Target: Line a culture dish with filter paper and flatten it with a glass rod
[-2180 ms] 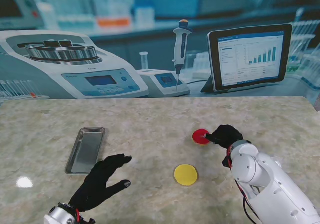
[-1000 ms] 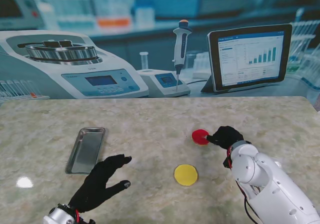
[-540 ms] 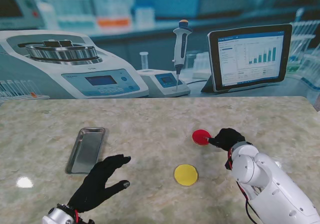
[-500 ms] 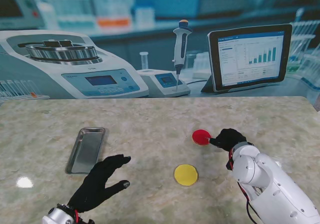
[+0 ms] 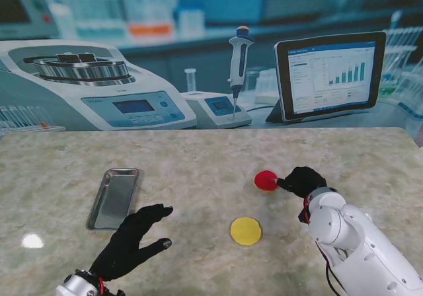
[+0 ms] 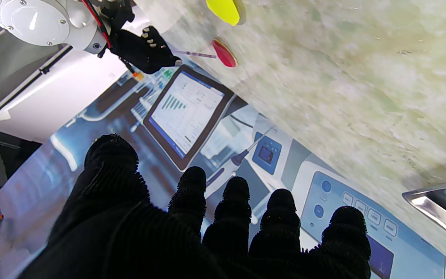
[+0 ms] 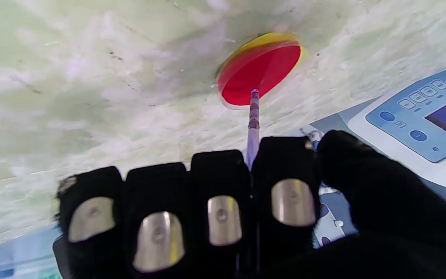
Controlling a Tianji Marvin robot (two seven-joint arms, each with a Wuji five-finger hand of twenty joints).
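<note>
tray [image 5: 114, 197] far left on surface [image 5: 198, 157] | my left hand [image 5: 132, 241] spread, holding nothing | yellow disc [image 5: 246, 230] nearer me | red-lined dish [image 5: 266, 180] | my right hand [image 5: 303, 180] pinching glass rod [image 7: 253, 120], tip on red paper

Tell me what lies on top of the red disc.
The glass rod, held by the right hand, has its tip on the red disc. A yellow edge shows beneath; more is covered.

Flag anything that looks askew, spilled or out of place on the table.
Nothing stands out. The right hand holds the glass rod with its tip on the red disc; the yellow disc and metal tray lie flat.
</note>
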